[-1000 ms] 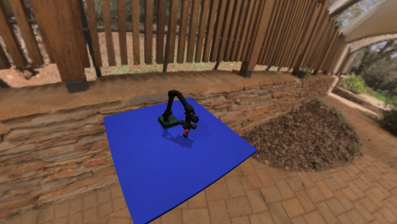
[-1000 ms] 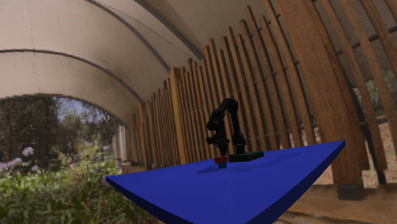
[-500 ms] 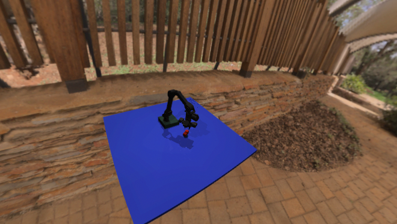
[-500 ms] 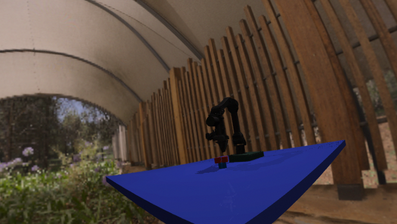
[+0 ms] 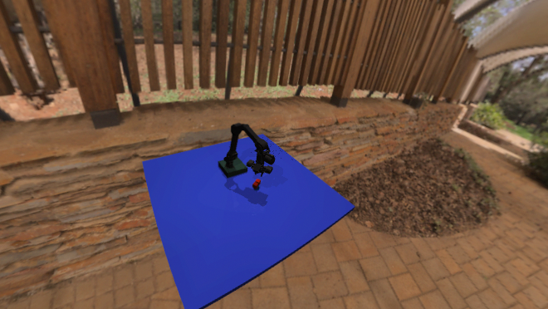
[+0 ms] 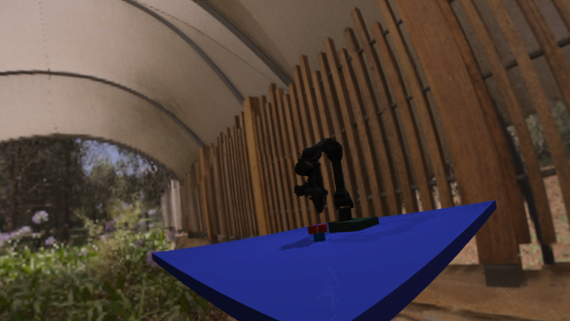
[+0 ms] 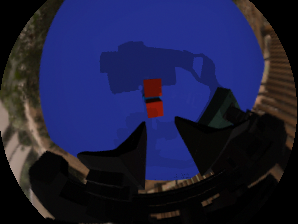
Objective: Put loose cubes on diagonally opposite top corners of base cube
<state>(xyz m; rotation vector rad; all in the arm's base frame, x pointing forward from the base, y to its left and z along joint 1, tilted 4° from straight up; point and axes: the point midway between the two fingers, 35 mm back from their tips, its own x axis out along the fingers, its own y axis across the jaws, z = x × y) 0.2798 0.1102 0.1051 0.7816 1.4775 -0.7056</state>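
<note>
A red cube [image 7: 152,87] and a second red cube [image 7: 154,109] rest on the teal base cube [image 6: 319,237], with a narrow dark gap between them in the wrist view. In the exterior view the left red cube [image 6: 312,229] and the right red cube [image 6: 322,229] look level, side by side, and overhang the base. The base is mostly hidden under them in the wrist view. In the top view they are small and run together. My gripper [image 5: 261,174] [image 6: 319,211] [image 7: 160,121] is open and empty, above the cubes and clear of them.
The cubes stand on the blue table top [image 5: 216,241] [image 6: 389,263]. The arm's dark green base block [image 5: 232,167] [image 6: 354,224] [image 7: 215,109] is close to them. The arm's shadow [image 7: 137,65] falls around the cubes.
</note>
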